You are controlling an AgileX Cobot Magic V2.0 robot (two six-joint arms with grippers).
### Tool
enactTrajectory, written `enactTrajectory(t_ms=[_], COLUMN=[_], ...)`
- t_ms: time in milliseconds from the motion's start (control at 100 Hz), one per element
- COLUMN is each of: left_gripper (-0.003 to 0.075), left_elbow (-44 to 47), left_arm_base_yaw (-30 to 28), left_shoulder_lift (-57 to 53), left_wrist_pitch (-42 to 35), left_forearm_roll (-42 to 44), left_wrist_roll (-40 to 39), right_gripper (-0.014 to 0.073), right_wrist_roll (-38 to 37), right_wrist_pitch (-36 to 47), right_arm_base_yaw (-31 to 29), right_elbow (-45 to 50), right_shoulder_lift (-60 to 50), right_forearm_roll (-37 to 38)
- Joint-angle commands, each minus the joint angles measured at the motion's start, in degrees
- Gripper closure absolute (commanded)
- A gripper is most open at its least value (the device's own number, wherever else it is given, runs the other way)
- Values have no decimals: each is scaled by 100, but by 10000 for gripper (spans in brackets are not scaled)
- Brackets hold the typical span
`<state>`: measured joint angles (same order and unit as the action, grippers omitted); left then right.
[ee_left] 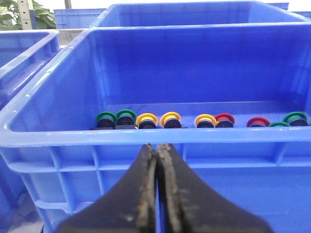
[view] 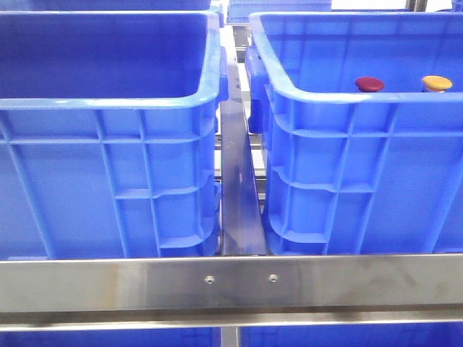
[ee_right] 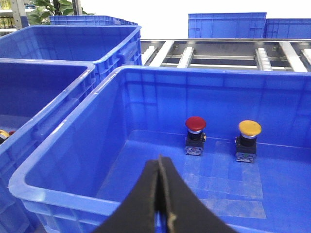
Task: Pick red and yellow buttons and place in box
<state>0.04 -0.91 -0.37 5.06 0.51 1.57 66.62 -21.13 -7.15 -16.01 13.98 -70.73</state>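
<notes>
A dark red button [view: 369,84] and a yellow button [view: 437,83] stand upright inside the right blue crate [view: 325,101], near its far wall. Both also show in the right wrist view, the red button [ee_right: 196,124] left of the yellow button [ee_right: 250,128]. My right gripper [ee_right: 160,158] is shut and empty, above that crate's near rim. My left gripper [ee_left: 158,145] is shut and empty, just outside the near rim of the left blue crate [ee_left: 146,135]. Neither gripper shows in the front view.
The left crate [view: 108,101] holds a row of several green, yellow and red buttons [ee_left: 146,120] lying on their sides. A narrow gap [view: 237,188] separates the crates. A steel rail [view: 231,282] runs across the front. A roller conveyor [ee_right: 218,51] and more crates [ee_right: 226,24] lie behind.
</notes>
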Motion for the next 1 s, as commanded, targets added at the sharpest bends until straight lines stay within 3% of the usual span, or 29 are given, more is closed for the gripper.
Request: enactTrajectory(t_ms=[0,440,560,630,820,900,990], left_gripper=[740,740,740,740,740,740,740], left_elbow=[301,301,301,301,301,301,301], left_arm_base_yaw=[-22,-22,-22,-22,-22,-22,-22], left_shoulder_lift=[-169,-169,-169,-169,-169,-169,-169], left_wrist_pitch=[-467,-467,-467,-467,-467,-467,-467], left_forearm_roll=[-51,-51,-51,-51,-51,-51,-51], left_wrist_roll=[-28,-28,-28,-28,-28,-28,-28], right_gripper=[664,664,664,664,664,664,664], right_wrist_roll=[18,18,-186,-936,-4302,-5605,-6375], right_wrist_pitch=[100,201,857,1288,1715,1757,2113], right_arm_base_yaw=[-22,345,479,521,521,492,492], right_elbow=[-142,-142,-140,-140,-99,55,348], right_shoulder_lift=[49,49,37,37,-125,-217,-411], right_forearm_roll=[-110,-98,713,1585,4942,5833,6630])
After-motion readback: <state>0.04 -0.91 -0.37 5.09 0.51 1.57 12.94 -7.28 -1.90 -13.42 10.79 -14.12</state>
